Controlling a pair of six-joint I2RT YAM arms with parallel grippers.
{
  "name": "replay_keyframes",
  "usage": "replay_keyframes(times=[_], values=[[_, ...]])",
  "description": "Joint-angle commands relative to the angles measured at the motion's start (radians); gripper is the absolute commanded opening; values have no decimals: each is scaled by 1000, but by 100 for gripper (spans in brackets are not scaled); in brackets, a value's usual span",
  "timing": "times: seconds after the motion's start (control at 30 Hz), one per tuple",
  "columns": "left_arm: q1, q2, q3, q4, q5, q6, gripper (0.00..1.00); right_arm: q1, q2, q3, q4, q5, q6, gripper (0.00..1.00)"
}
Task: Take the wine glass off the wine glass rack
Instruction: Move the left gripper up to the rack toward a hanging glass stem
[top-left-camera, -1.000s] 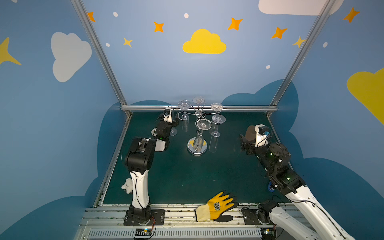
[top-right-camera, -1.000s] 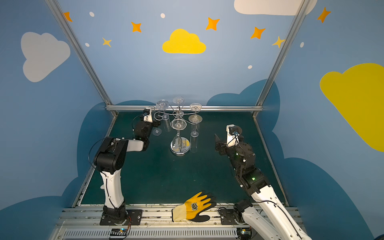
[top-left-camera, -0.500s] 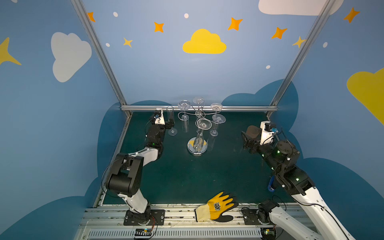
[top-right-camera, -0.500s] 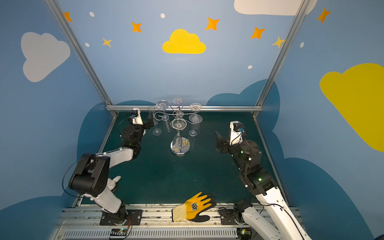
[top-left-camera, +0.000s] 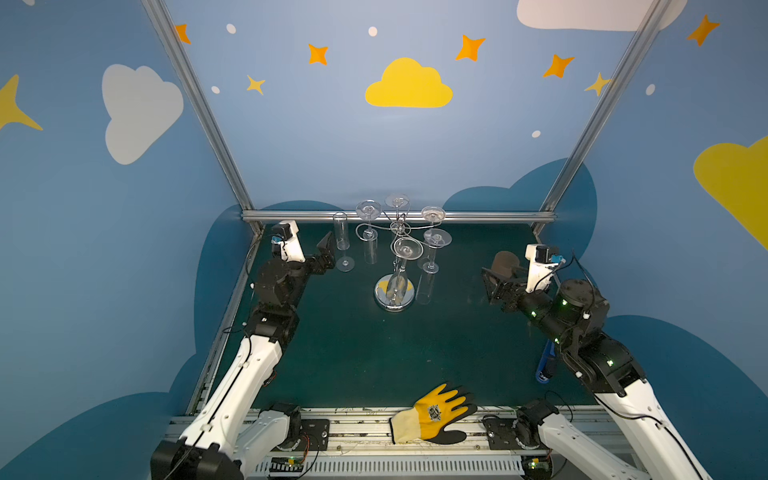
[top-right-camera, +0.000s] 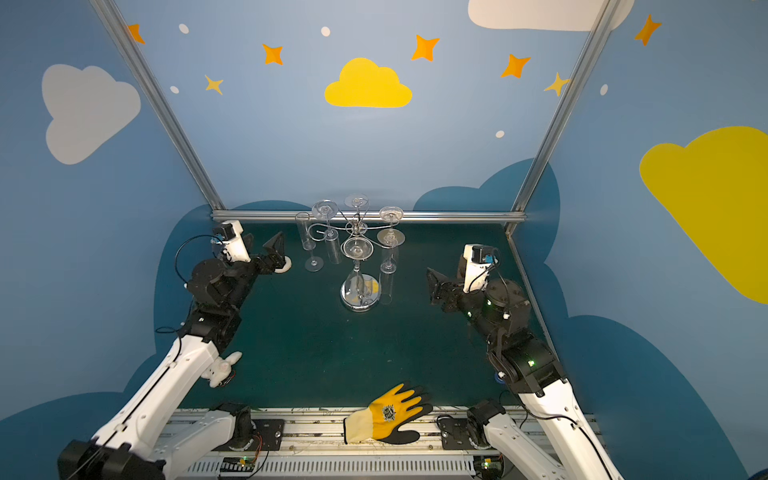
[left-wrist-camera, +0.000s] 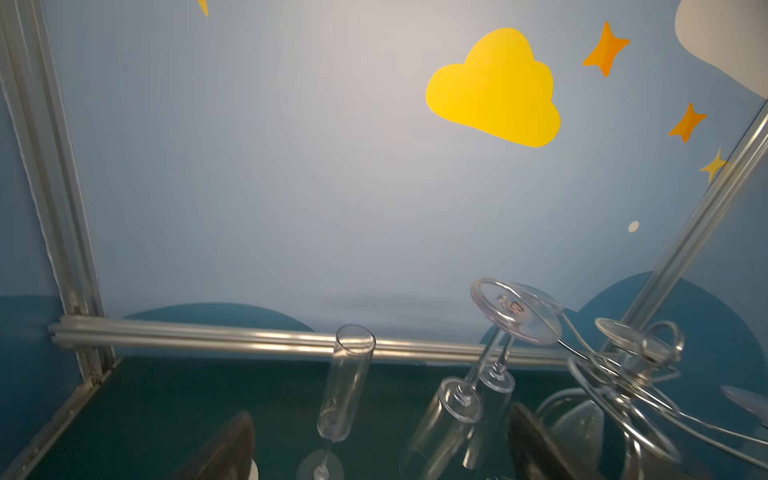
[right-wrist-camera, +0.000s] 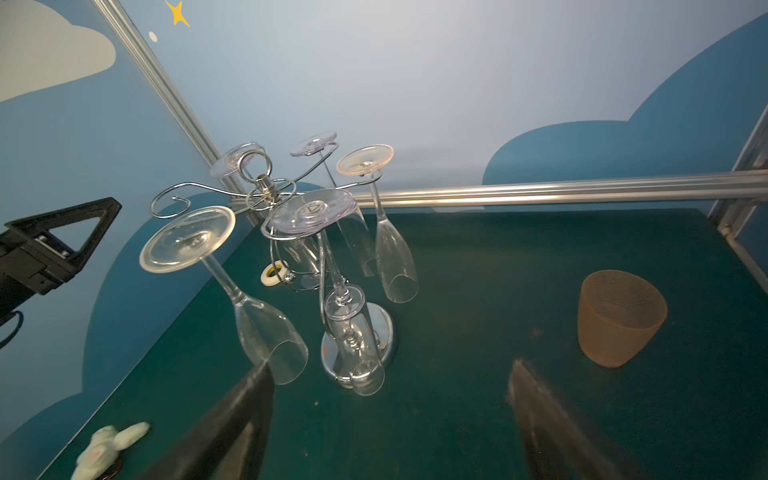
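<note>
A glove (top-left-camera: 434, 415) lies well in front of the rack (top-left-camera: 382, 297), the right gripper (top-left-camera: 496, 274) and left gripper (top-right-camera: 266, 253) flank the rack released and empty, and the glass (top-left-camera: 342, 243) stands upright on the worktop (top-left-camera: 353, 353) just left of the rack, apart from five hanging glasses (top-left-camera: 407, 248) there.

One wine glass rack (top-left-camera: 394, 297) stands at the centre in both top views. The wine glasses number six. Five hanging glasses (right-wrist-camera: 187, 239) are upside down on the rack, and one upright glass (top-left-camera: 341, 239) stands just left of it on the table (top-left-camera: 353, 353). One curled arm (right-wrist-camera: 166, 204) of the rack is bare.

One yellow-and-black glove (top-left-camera: 436, 415) lies at bottom centre. There is also one orange cup (right-wrist-camera: 621, 316), one tape roll (right-wrist-camera: 274, 275), one white plush toy (top-right-camera: 220, 368), and one blue object (top-left-camera: 545, 365) at lower right, too hidden to name.

There are two robot arms: the left arm (top-left-camera: 249, 365) and the right arm (top-left-camera: 602, 361).
</note>
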Motion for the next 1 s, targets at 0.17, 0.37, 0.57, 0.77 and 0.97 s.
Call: replay_keyframes(times=[0.17, 0.37, 0.57, 0.77, 0.97], values=[[12, -56, 50, -307, 247, -226, 95, -2, 28, 20, -35, -117, 60, 88], [13, -65, 67, -341, 321, -364, 94, 1, 25, -8, -14, -147, 108, 88], [33, -66, 55, -265, 369, -502, 94, 0, 10, -28, -17, -164, 130, 88], [67, 54, 163, -211, 477, -589, 92, 1, -6, -41, -15, -162, 150, 88], [78, 221, 285, -124, 567, -720, 88, 1, -22, -46, -27, -163, 165, 87]])
